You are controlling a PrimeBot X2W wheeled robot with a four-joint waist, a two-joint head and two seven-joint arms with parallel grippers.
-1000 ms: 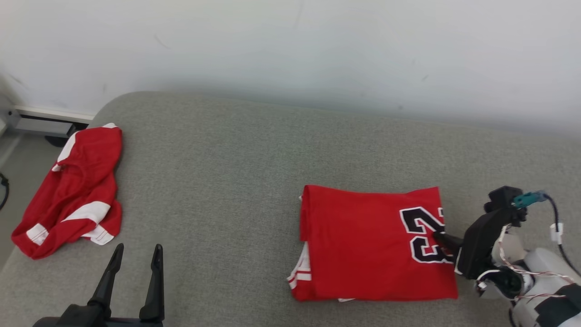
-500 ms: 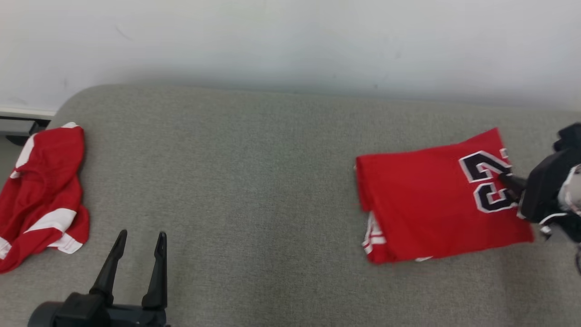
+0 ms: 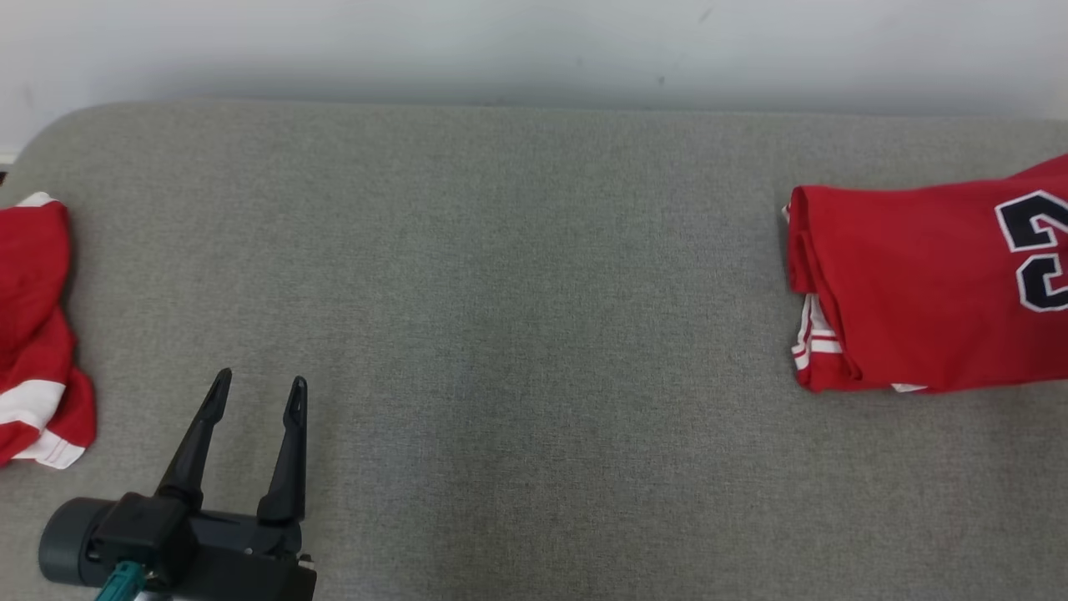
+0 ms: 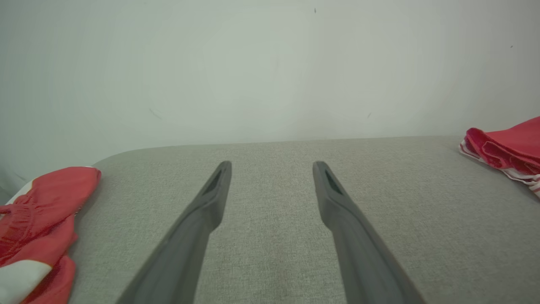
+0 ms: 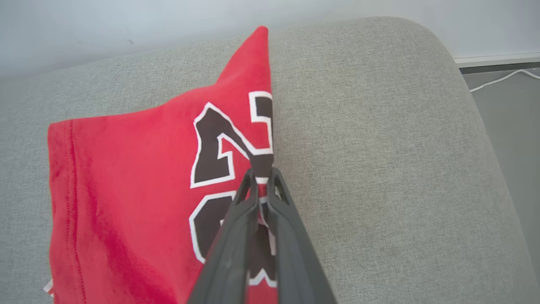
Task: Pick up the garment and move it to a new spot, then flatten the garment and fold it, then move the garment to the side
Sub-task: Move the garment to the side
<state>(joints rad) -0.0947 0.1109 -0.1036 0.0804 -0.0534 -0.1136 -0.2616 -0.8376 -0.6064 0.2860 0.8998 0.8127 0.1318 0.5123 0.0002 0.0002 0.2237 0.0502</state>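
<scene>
The garment (image 3: 918, 284) is a red jersey with black, white-edged numbers, folded into a rectangle at the right edge of the grey cushion (image 3: 534, 275). In the right wrist view my right gripper (image 5: 262, 177) is shut on the garment's (image 5: 126, 190) edge beside the numbers, pinching the cloth up into a ridge. A corner of the folded garment (image 4: 506, 152) lies at the right in the left wrist view. My left gripper (image 3: 257, 392) stands open over bare cushion at the lower left, its fingers (image 4: 211, 198) apart with nothing between them.
A second red garment with white stripes (image 3: 33, 334) lies crumpled at the cushion's left end, also seen as red cloth (image 4: 38, 219) in the left wrist view. A pale wall runs behind. The cushion's rounded right end (image 5: 464, 105) drops to a floor with a white cable.
The folded garment, held by my right gripper, has slid to the right along the cushion. The head view has shifted too, and the right arm has left it. My left gripper stays open.
</scene>
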